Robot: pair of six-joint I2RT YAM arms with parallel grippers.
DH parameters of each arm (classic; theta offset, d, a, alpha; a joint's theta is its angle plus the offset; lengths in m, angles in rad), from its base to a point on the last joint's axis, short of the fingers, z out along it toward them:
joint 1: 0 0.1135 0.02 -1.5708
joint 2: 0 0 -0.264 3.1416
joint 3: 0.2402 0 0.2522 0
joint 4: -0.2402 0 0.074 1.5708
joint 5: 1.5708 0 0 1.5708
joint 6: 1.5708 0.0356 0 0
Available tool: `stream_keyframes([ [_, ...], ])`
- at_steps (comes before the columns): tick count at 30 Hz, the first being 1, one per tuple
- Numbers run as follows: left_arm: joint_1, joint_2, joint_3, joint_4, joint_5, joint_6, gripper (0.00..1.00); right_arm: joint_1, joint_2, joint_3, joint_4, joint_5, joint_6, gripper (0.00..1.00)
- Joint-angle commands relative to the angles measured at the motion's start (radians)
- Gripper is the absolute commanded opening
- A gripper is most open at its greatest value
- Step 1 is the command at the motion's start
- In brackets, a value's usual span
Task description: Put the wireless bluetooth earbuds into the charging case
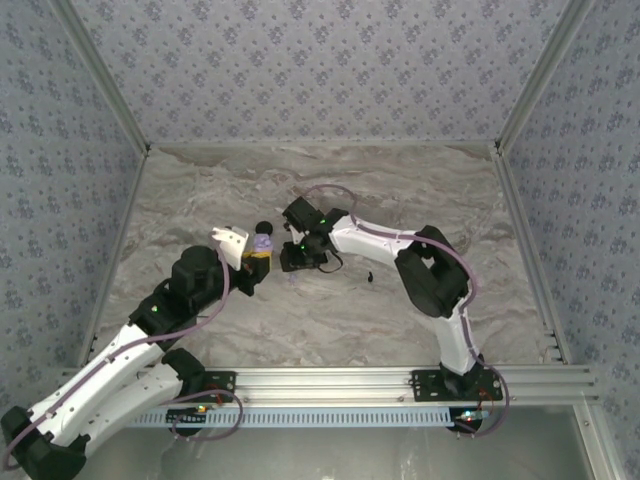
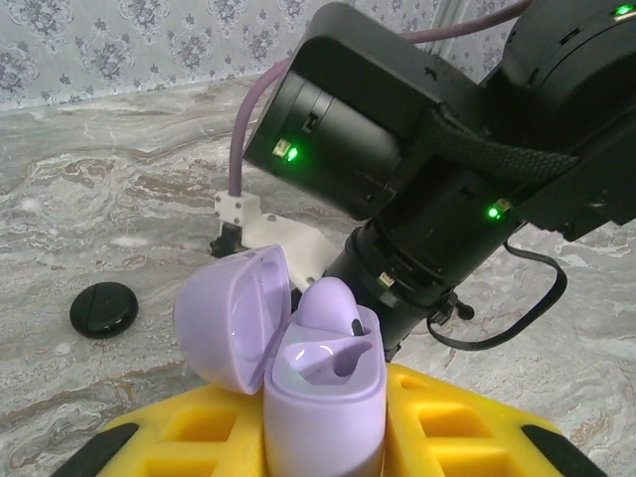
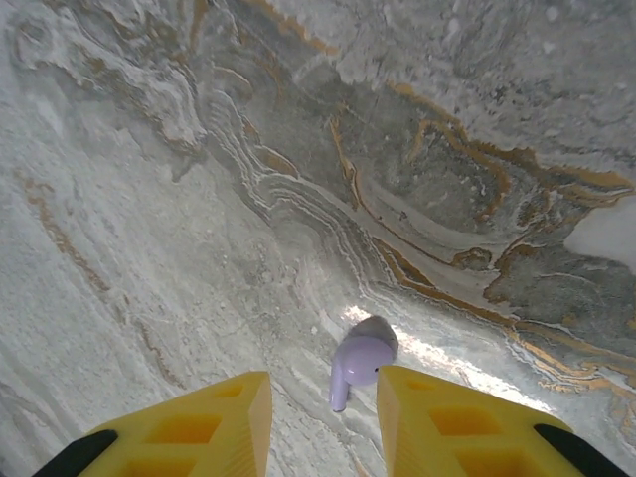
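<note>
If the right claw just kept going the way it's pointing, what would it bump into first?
Most likely the lilac earbud lying on the marble table, just ahead between the yellow fingers of the right claw; depth is hard to judge.

We are seeing a pale lilac charging case point(image 2: 323, 407), a matching lilac earbud point(image 3: 363, 356), a grey marble-patterned table point(image 3: 199, 248) streaked with brown veins, a black puck point(image 2: 103, 308), and grey-blue floral wallpaper point(image 1: 300, 60).
</note>
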Motion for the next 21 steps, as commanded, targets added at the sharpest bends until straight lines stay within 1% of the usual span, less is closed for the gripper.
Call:
stream_keyframes([
  [1,-0.005,-0.015,0.013,-0.003,-0.009,0.008,0.28,0.015,0.035,0.051,-0.098,0.054,0.008,0.36],
  [7,-0.005,-0.018,0.010,-0.002,-0.009,0.009,0.28,0.029,0.069,0.097,-0.150,0.098,0.009,0.36],
  [21,-0.005,-0.018,0.006,0.002,-0.003,0.008,0.28,0.057,0.133,0.164,-0.211,0.135,0.004,0.36],
])
